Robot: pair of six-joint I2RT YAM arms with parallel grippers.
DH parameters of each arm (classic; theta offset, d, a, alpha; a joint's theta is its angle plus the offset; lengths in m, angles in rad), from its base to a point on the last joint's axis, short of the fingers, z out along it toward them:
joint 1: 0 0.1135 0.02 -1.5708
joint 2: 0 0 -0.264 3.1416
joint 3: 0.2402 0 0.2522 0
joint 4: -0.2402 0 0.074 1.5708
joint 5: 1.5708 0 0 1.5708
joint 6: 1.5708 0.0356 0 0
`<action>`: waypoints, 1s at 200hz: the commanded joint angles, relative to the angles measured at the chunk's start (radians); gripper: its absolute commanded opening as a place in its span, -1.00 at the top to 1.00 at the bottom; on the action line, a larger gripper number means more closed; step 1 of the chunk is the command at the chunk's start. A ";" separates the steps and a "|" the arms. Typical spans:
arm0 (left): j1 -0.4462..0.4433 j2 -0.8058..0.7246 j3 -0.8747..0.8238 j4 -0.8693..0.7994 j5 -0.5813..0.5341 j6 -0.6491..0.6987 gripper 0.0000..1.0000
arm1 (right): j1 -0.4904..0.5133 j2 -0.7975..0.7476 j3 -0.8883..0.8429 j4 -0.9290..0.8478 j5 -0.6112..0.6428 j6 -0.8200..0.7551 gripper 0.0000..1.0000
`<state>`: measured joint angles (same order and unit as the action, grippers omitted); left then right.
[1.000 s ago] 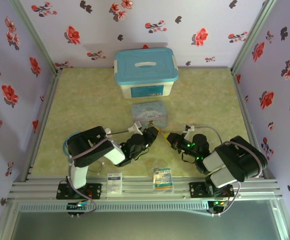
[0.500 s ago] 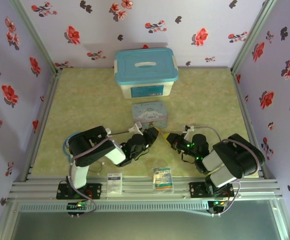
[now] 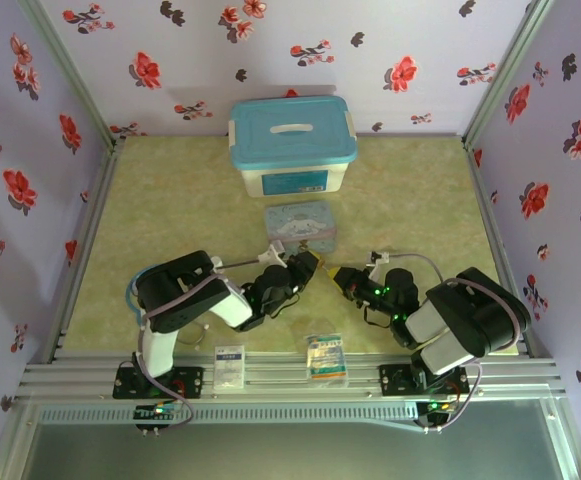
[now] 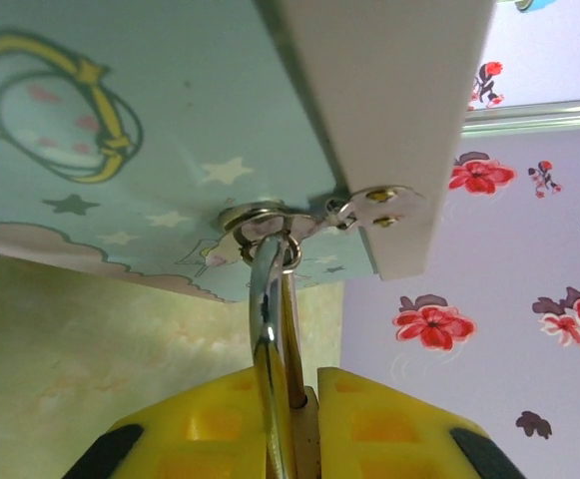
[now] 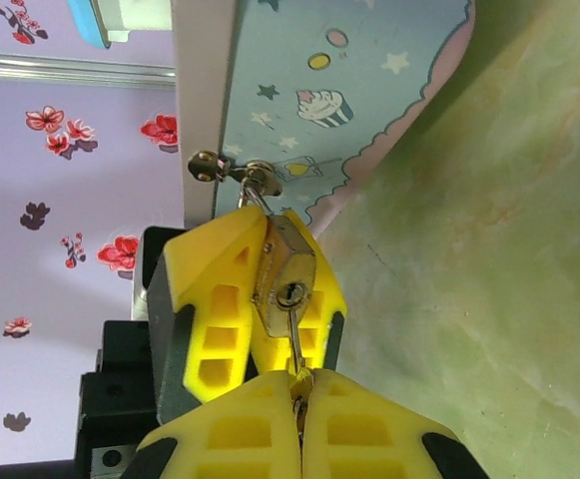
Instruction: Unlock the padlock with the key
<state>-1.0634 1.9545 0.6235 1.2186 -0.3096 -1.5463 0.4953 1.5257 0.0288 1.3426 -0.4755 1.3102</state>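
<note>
both tools clamped at the tin's hasp, hardly a stir

nothing has visibly moved since a second ago: both arms and every object sit where they were in the top view, with at most a hair's shift at the right wrist.

one padlock (image 5: 285, 271), small and brass, hangs from the hasp (image 4: 369, 205) of the single cartoon tin (image 3: 300, 225), its thin shackle (image 4: 266, 319) threaded through the hasp's ring. the left tool (image 4: 294, 404) is closed tight on the padlock, one yellow finger on each side of the body, the keyhole facing the right wrist camera.

one key (image 5: 294, 344), slim and silver, runs from that keyhole straight back to the right tool (image 5: 299, 394), whose two fingers are pressed fully together on the key's far end. whether the key is turned or the shackle released cannot be told.

from above, the two tools meet tip to tip just in front of the tin, near the middle of the worktop (image 3: 170, 200). behind the tin stands one storage box (image 3: 292, 143) with a blue lid. two small packets (image 3: 327, 357) lie apart at the near edge, between the arm bases.
</note>
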 commanded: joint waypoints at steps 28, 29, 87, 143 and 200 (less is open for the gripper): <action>-0.015 -0.005 0.041 0.076 0.014 -0.013 1.00 | -0.007 0.002 0.008 0.039 -0.018 -0.028 1.00; -0.016 -0.005 0.041 0.077 0.014 -0.013 1.00 | -0.007 0.002 0.007 0.040 -0.017 -0.027 1.00; -0.025 -0.007 0.031 0.077 0.007 -0.017 1.00 | -0.013 -0.003 0.009 0.042 -0.014 -0.020 1.00; -0.040 -0.003 0.049 0.076 0.025 -0.012 1.00 | -0.024 -0.028 0.000 0.042 -0.006 -0.017 1.00; -0.047 -0.006 0.046 0.079 0.030 -0.027 1.00 | -0.029 -0.040 0.011 0.006 -0.019 -0.033 1.00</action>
<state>-1.0859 1.9560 0.6353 1.2213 -0.3119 -1.5726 0.4728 1.4979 0.0288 1.3304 -0.4797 1.3083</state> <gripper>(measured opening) 0.140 0.046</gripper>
